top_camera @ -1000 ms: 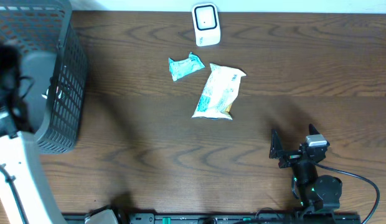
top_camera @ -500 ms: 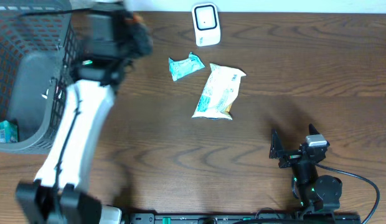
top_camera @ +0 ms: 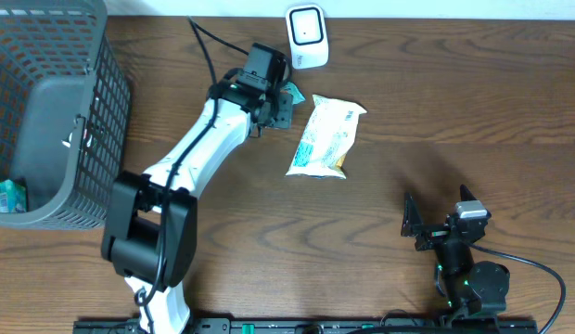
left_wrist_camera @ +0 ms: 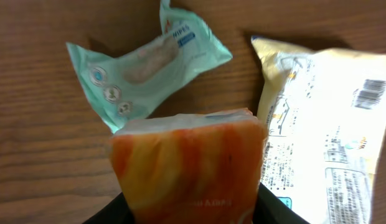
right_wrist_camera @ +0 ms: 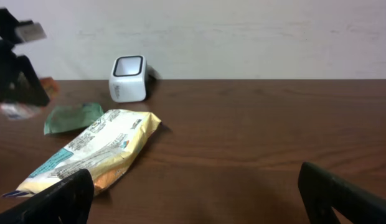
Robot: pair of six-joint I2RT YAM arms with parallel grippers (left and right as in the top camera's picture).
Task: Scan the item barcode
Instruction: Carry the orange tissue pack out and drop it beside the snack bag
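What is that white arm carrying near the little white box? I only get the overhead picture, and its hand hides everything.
Observer: The left wrist camera shows the left gripper closed on an orange packet.
Visitor: And what's lying underneath the hand?
Observer: A teal packet, flat on the table, with small round icons printed at one end.
Visitor: Can you spot a barcode anywhere? From above I can't.
Observer: Yes. Up close, the cream packet beside it has a barcode facing up, near its edge. None shows on the orange one from here.
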